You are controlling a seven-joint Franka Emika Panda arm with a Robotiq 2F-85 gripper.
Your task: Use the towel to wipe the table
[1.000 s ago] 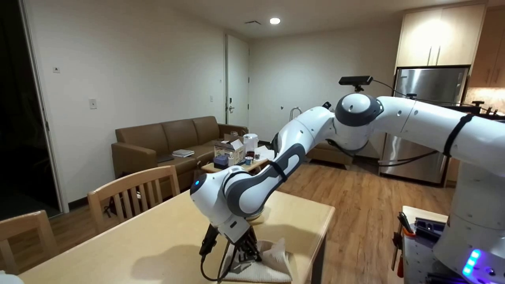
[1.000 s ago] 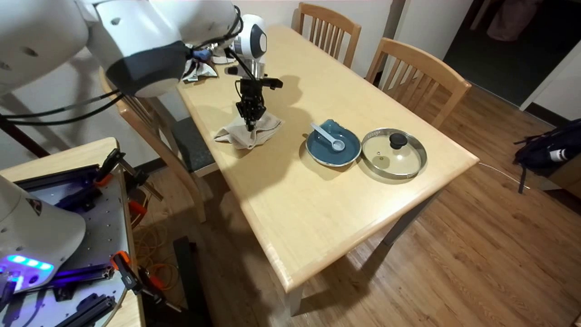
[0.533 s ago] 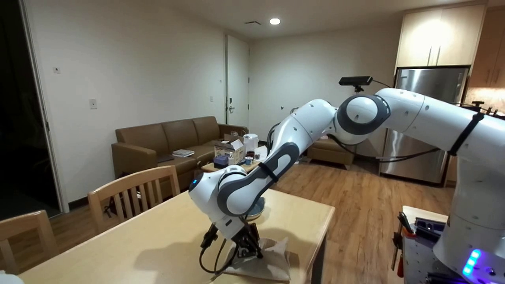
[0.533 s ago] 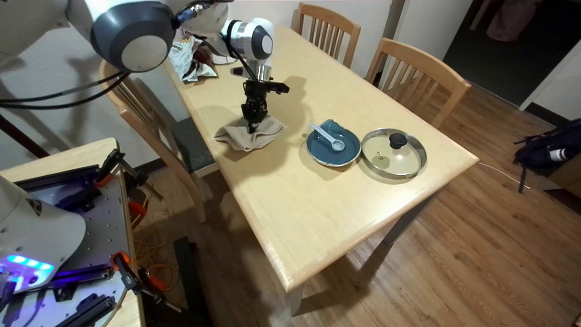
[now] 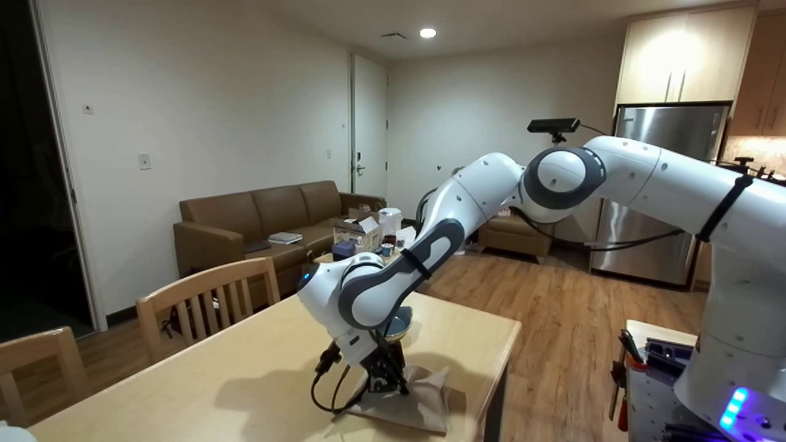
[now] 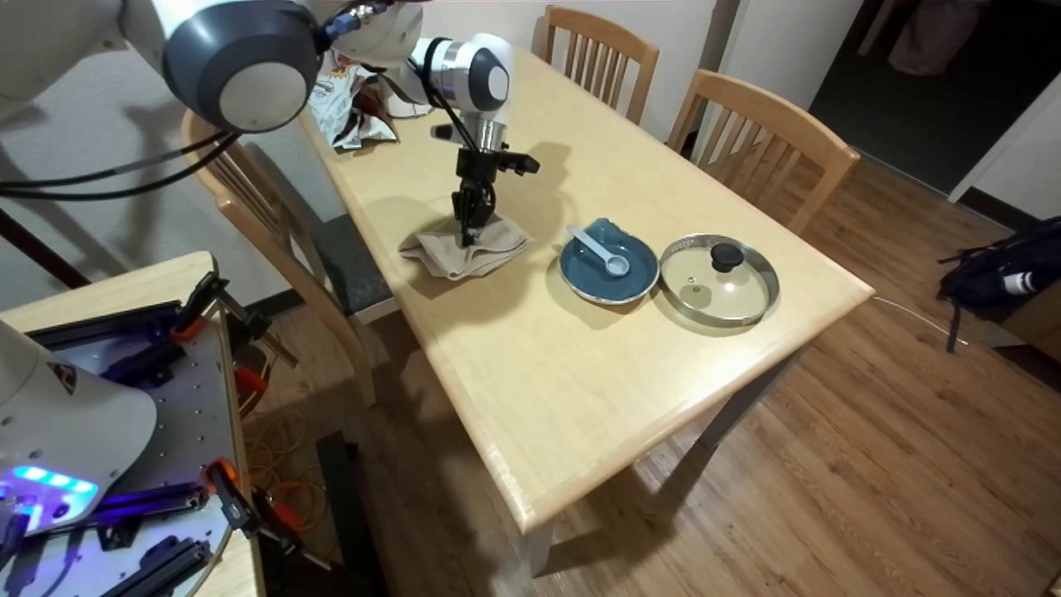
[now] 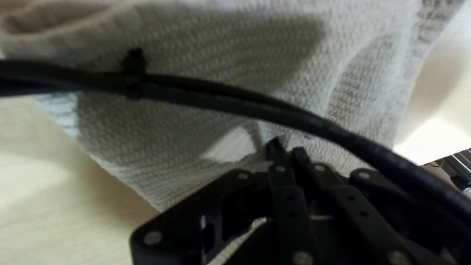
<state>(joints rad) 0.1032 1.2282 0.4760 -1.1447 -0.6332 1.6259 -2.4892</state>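
Observation:
A beige knit towel lies crumpled on the light wooden table, near one long edge. The towel shows in both exterior views (image 5: pixel 420 405) (image 6: pixel 443 259) and fills much of the wrist view (image 7: pixel 176 121). The table shows in both exterior views (image 5: pixel 245 374) (image 6: pixel 514 373). My gripper (image 6: pixel 467 240) points down onto the middle of the towel. In the wrist view the gripper (image 7: pixel 287 148) has its two fingertips close together, with towel cloth bunched at them; it is shut on the towel. The exact pinch is partly hidden and dark. A black cable crosses in front of the towel.
A blue dish (image 6: pixel 609 264) with a pale spoon (image 6: pixel 598 249) in it stands beside the towel. A glass lid (image 6: pixel 719 282) with a black knob lies next to the dish. Shiny bags (image 6: pixel 352 108) lie at the table's far end. Wooden chairs (image 6: pixel 754 141) stand along the sides.
The gripper and towel have slid together a short way across the table toward the blue dish. The arm's elbow has shifted, uncovering more of the bags in one exterior view and more of the dish in the other.

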